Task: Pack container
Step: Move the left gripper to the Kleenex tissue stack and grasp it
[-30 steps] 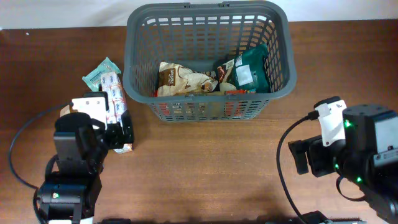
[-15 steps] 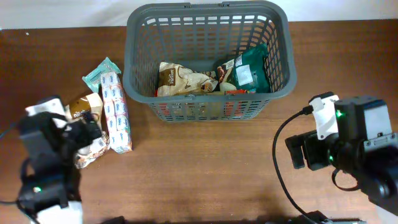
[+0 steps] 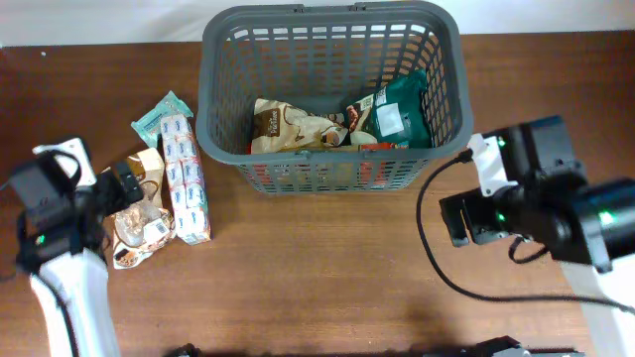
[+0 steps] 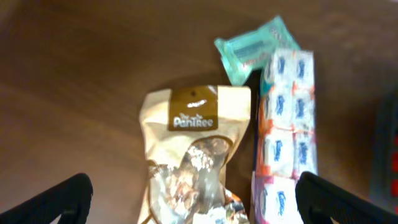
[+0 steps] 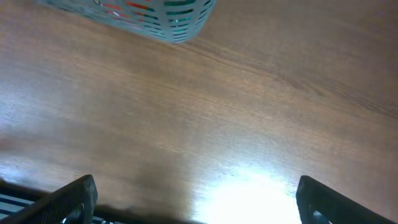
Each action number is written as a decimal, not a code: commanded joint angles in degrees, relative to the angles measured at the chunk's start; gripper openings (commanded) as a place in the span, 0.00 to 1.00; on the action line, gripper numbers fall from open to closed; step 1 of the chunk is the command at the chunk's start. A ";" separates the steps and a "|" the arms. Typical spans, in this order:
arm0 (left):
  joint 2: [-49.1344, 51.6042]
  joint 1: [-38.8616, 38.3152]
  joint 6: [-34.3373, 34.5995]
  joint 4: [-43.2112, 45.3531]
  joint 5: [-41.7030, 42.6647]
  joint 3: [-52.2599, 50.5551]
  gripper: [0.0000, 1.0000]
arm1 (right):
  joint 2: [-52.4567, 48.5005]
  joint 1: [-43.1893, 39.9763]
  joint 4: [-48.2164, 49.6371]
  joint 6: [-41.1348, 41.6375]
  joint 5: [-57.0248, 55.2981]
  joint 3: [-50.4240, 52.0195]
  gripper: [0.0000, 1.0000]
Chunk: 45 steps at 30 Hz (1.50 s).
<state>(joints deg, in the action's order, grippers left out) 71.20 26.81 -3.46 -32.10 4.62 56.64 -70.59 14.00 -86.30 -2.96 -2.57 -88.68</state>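
Observation:
The dark grey slotted basket [image 3: 446,119] stands at the table's back middle and holds a tan snack bag [image 3: 293,126] and a green packet [image 3: 400,111]. Left of it lie a tan Pantree snack bag [image 3: 139,213] [image 4: 193,162], a long tissue multipack [image 3: 185,178] [image 4: 286,130] and a mint wipes pack [image 3: 159,112] [image 4: 252,46]. My left gripper [image 3: 114,193] [image 4: 194,202] is open above the Pantree bag, its fingers wide on either side, apart from it. My right gripper [image 3: 458,220] [image 5: 196,199] is open and empty over bare wood, right of and below the basket.
The wooden table's white back edge [image 3: 99,20] runs along the top. A corner of the basket [image 5: 165,18] shows at the top of the right wrist view. Black cables trail from both arms.
My left arm has swung left and down toward the Pantree bag. My right arm has moved up and left toward the basket.

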 commanded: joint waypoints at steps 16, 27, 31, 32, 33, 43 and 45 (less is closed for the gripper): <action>20.06 -8.02 -11.04 8.17 13.14 0.68 1.00 | -14.23 -0.37 0.20 0.68 -0.28 0.46 0.99; 26.99 -11.89 -8.39 11.54 10.40 0.68 0.99 | -19.15 -0.59 0.22 0.42 -5.20 0.46 0.99; 27.91 -13.14 -8.37 11.98 10.25 0.68 0.94 | -19.54 -0.63 0.24 0.46 -8.63 0.46 0.99; 28.17 -13.53 -8.35 12.04 9.53 0.68 0.93 | -19.56 -0.61 0.24 0.46 -8.63 0.46 0.99; 28.24 -13.94 -8.13 12.04 8.48 0.68 0.92 | -19.56 -0.63 0.24 0.46 -8.63 0.46 0.99; 30.47 -16.17 -6.23 14.51 2.84 0.68 0.75 | -19.56 -0.61 0.24 0.46 -8.63 0.46 0.99; 30.99 -16.22 -6.23 14.75 2.84 0.68 0.65 | -19.56 -0.61 0.24 0.46 -8.63 0.46 0.99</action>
<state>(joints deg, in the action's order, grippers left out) 100.73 10.81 -10.26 -17.69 8.58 56.69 -88.36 14.31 -84.58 -4.54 -8.19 -89.19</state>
